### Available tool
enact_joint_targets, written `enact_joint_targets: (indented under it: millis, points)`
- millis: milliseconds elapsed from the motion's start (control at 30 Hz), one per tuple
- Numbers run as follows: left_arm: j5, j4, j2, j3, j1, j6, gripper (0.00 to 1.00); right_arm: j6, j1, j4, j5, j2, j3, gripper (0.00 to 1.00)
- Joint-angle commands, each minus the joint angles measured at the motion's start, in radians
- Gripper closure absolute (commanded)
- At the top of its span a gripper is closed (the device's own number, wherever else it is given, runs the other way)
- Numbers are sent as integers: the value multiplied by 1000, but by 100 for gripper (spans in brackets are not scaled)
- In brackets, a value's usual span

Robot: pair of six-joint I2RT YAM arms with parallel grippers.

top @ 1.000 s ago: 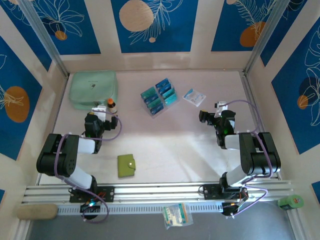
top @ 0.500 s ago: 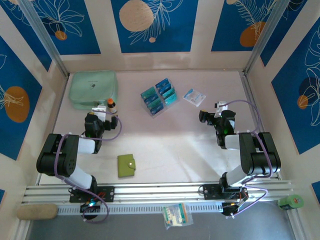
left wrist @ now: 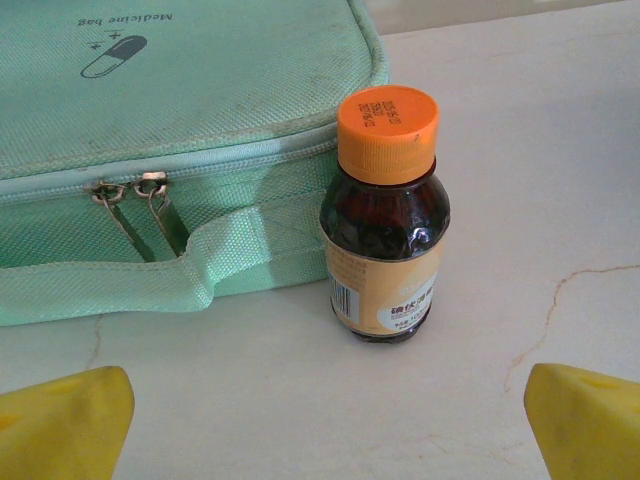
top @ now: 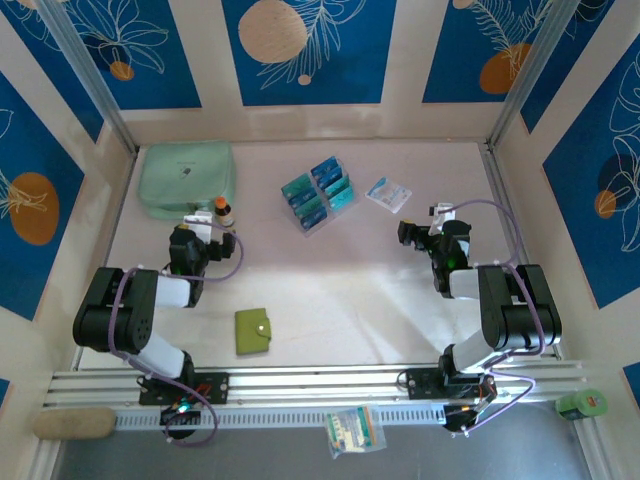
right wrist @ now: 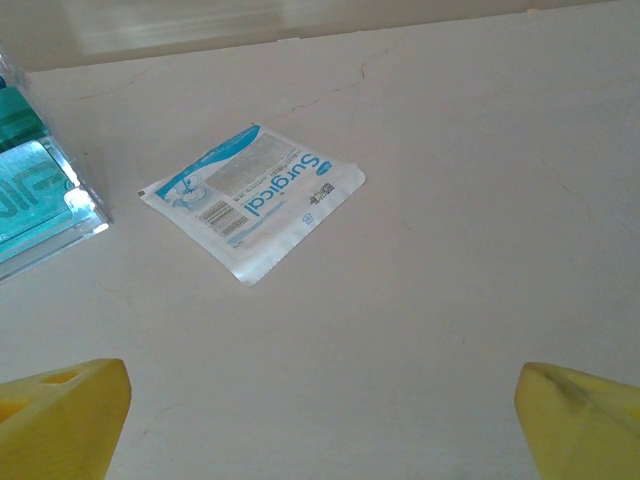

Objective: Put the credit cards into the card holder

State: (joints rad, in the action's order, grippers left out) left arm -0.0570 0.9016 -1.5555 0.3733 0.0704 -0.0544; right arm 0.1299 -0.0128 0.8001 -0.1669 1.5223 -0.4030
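Observation:
Several teal and blue credit cards [top: 318, 194] stand in a clear tiered stand at the table's back centre; their edge shows at the left of the right wrist view as credit cards [right wrist: 25, 190]. The olive-green card holder [top: 253, 331] lies folded shut near the front, its pale snap facing up. My left gripper [top: 200, 226] rests low on the left, well behind the card holder, open [left wrist: 330, 430] with yellow fingertips [left wrist: 60, 420] wide apart and nothing between them. My right gripper [top: 412, 232] sits at the right, open [right wrist: 320, 420] over bare table, fingertips [right wrist: 60, 415] far apart.
A brown bottle with an orange cap [left wrist: 385, 215] stands just ahead of the left gripper, against the mint-green zip pouch [top: 186, 178]. A white-and-blue flat packet [right wrist: 255, 195] lies ahead of the right gripper, beside the clear stand [right wrist: 85, 215].

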Motion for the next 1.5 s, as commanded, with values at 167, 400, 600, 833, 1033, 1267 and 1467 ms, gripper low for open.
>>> enact_joint_targets:
  millis: [167,400,600,833,1033,1267,1467]
  points:
    - [-4,26,-9,7,-3,11,0,-15,10,11,39,1,-11,1]
    - [-4,11,-14,16,-4,14,0,-13,11,6,40,5,-17,1]
    - [-6,35,-5,0,-3,11,0,-16,10,18,39,-1,-7,1]
    - [-80,-162,146,42,-3,32,0,-8,-1,-257,-7,-166,-92,1]
    - [-162,-379,310,110,2,115,0,348,36,-654,-54,-262,-269,1]
    - [-106,-899,476,299,2,491,0,562,90,-833,225,-266,-364,1]
    - [33,-1080,590,282,12,666,0,494,-144,-957,163,-292,-399,0]
